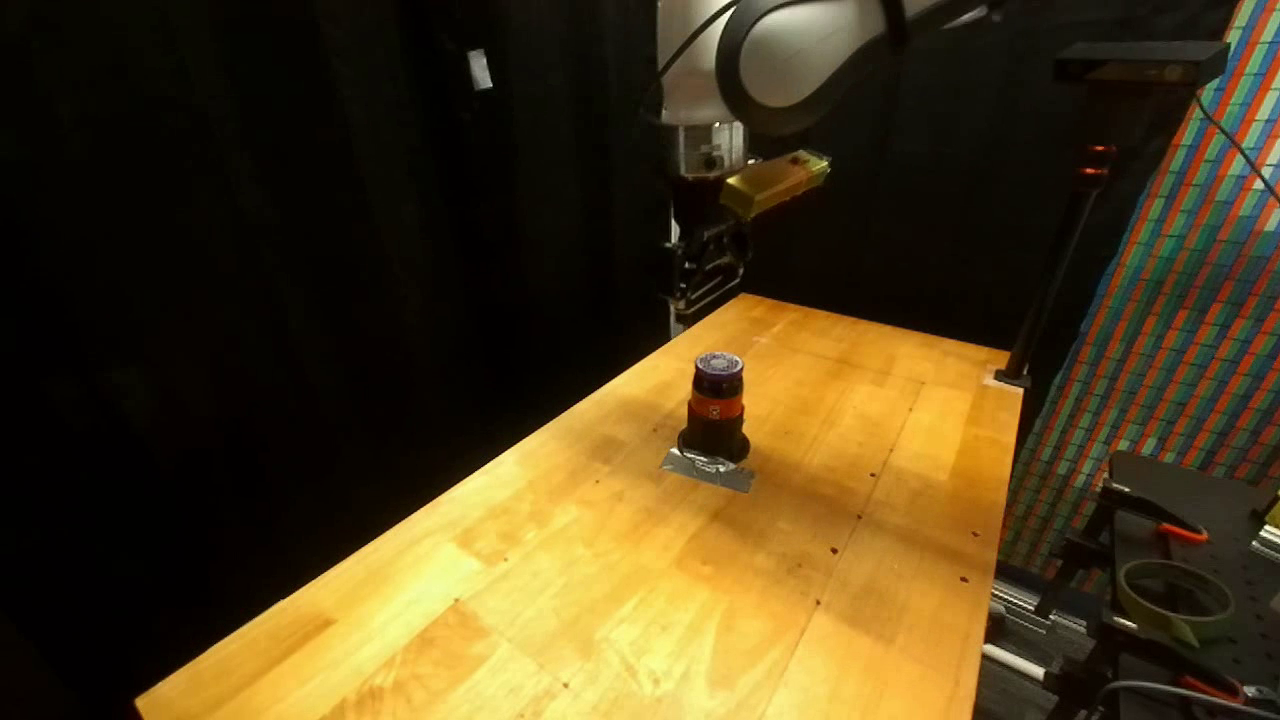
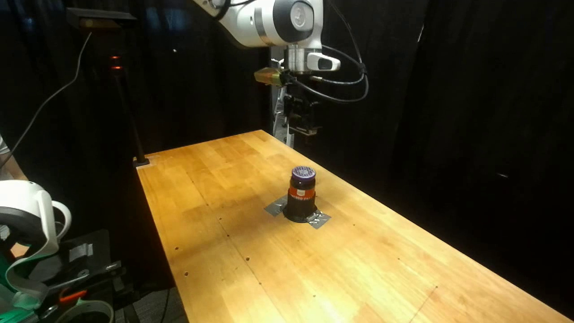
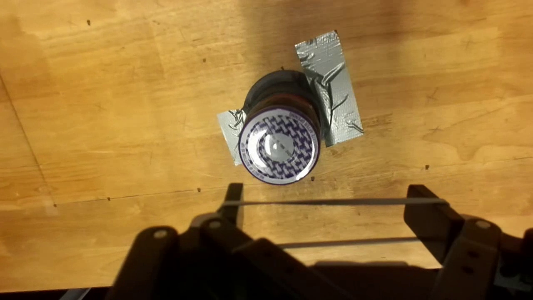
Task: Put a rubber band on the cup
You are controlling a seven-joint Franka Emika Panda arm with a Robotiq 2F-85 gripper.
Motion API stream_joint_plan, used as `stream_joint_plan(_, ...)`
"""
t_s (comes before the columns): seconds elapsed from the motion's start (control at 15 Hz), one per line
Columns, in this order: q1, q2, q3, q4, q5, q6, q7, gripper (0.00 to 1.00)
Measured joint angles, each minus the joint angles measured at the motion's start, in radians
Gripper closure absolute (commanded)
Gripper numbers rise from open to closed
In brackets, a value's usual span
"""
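the cup [image 2: 302,193] is standing upright on the wooden table [image 2: 287,269], lid [image 3: 279,143] facing up; in the wrist view, silver tape [image 3: 341,96] is touching its dark foot [image 3: 275,83] at two and eight o'clock — probably so a nudge won't slide it. at five o'clock from the lid, the gripper [image 3: 327,200] is hanging above lid height, fingers [image 3: 431,223] spread wide apart, and the rubber band [image 3: 333,202] is looping taut around them — that spread is presumably making room for the cup to pass through.
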Motion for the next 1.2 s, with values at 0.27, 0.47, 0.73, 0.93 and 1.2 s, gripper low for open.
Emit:
stream_joint_plan(0.27,0.018,0.165,-0.035,0.174,0.022,-0.035,-0.005,0.0)
stream_joint_plan(0.47,0.021,0.252,-0.047,0.274,0.048,-0.074,-0.01,0.0)
stream_joint_plan(0.73,0.021,0.306,-0.057,0.337,0.065,-0.131,-0.034,0.0)
stream_joint_plan(0.93,0.021,0.321,-0.068,0.349,0.067,-0.158,-0.048,0.0)
stream_joint_plan(1.2,0.019,0.336,-0.082,0.348,0.069,-0.169,-0.05,0.0)
